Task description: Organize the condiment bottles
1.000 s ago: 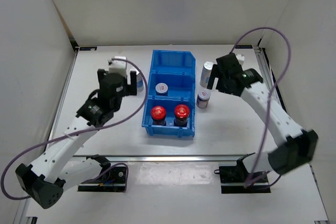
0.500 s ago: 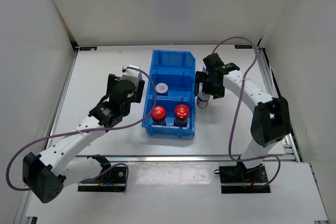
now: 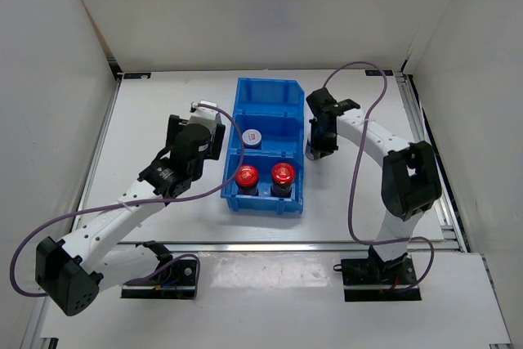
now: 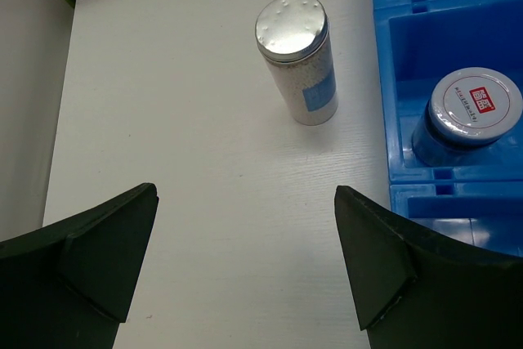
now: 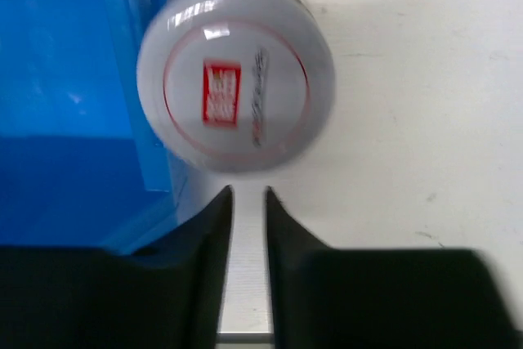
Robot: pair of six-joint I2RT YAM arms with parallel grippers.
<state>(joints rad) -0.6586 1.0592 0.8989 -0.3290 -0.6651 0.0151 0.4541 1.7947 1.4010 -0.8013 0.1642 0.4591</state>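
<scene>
Nearest you, the left red-capped jar (image 3: 247, 176) and the right red-capped jar (image 3: 283, 173) stand upright side by side in the near compartment of the blue bin (image 3: 263, 203). Further out, your right gripper (image 5: 248, 195) shows its fingers almost together, with only a slit of table (image 5: 392, 79) between them and nothing held. The short jar (image 5: 237, 87) stands upright just past the tips, close against the bin's right outer wall. I judge those fingers must spread before they can straddle it, and the wall leaves little room on that side. Your left gripper (image 4: 245, 194) is spread wide and bare; the tall bottle (image 4: 298, 63) stands upright ahead, slightly right of centre, with open table around it. The binned jar (image 4: 470, 112) sits in the middle compartment, and the far one shows only blue floor
</scene>
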